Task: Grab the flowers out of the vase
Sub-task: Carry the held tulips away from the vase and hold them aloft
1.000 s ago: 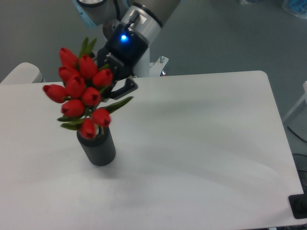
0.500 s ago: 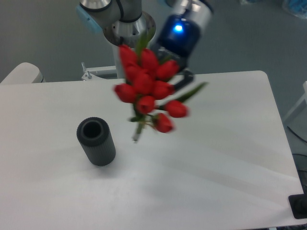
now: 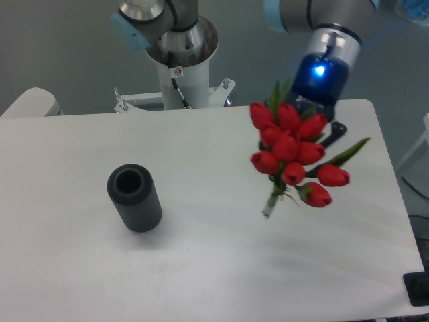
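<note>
Bunch of red tulip buds with green leaves [image 3: 291, 153]: hanging at frame right, jaws pinching it. Short dark grey textured cylinder vase [image 3: 135, 198]: standing lower left on white counter [image 3: 221, 261].

The desk [image 3: 201, 268] has a plain white top with a rounded corner at the far right. Behind it lies a grey floor [image 3: 60, 47]. A white metal pedestal [image 3: 182, 84] with a bolted base plate stands at the far edge of the desk. A small black object [image 3: 418, 288] sits at the near right edge. Lighting is even and diffuse, producing soft shadows.
</note>
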Motion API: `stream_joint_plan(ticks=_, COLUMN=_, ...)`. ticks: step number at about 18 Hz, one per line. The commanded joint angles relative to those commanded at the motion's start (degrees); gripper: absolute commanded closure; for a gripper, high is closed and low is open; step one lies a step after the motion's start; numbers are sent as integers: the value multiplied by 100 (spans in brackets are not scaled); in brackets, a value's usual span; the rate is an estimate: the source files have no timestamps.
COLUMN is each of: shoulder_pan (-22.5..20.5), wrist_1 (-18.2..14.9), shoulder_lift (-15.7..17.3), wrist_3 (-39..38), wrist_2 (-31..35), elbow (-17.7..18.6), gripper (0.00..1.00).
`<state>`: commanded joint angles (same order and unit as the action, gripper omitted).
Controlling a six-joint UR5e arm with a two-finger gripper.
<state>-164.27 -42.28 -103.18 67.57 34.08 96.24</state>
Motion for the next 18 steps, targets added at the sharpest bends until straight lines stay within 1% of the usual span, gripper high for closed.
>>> stream_joint_plan(ticks=2, shoulder_pan=0, wrist_1=0, shoulder_lift=-35, wrist_3=203, wrist_2=414, elbow=-9, gripper=68)
stream_joint_plan(ticks=3, shoulder_pan=0, wrist_1=0, shoulder_lift=-44, wrist_3=230, wrist_2=459, elbow=-18, gripper=68)
stream_joint_plan(ticks=6, shoulder_pan=0, wrist_1=-9, shoulder_lift=-62, wrist_3=221, wrist_2=477, elbow=-96, gripper=68)
stream_joint_plan(ticks=9, shoulder_pan=18, wrist_1=0, shoulder_lift=-62, wrist_3=326, wrist_2=521, elbow=-27, gripper=68)
stream_joint_plan(ticks=13, shoulder_pan=70, wrist_1=-9, shoulder_lift=-106, wrist_3=344, wrist_2=679, elbow=-70, gripper=68)
stream_joint_plan(ticks=18, shoulder_pan=79, wrist_1=-9, shoulder_lift=-132, wrist_3=450, wrist_2=679, elbow=-44, gripper=68)
